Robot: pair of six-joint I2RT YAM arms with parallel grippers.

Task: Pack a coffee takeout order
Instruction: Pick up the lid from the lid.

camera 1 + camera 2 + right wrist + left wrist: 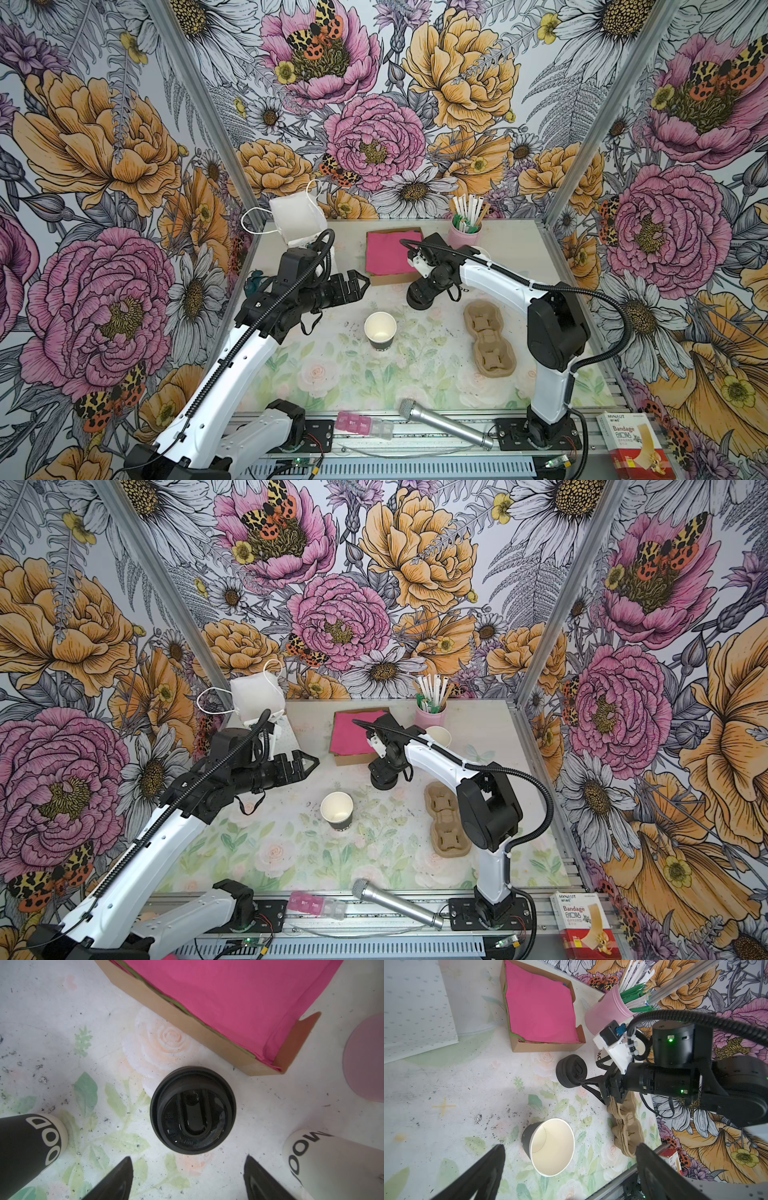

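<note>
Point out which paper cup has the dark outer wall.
The black-walled paper cup standing upright mid-table, white only inside. The other, a white-walled paper cup beside the pink plastic holder, is pale outside too.

Red-and-white box (629, 446) (584, 922), in both top views: "HYNAUT", "Bandage"; smaller print illegible. Black-sided cup (27, 1147): white letters "OOD", cut off. White cup (332, 1165): black letters "MOO", cut off.
</note>
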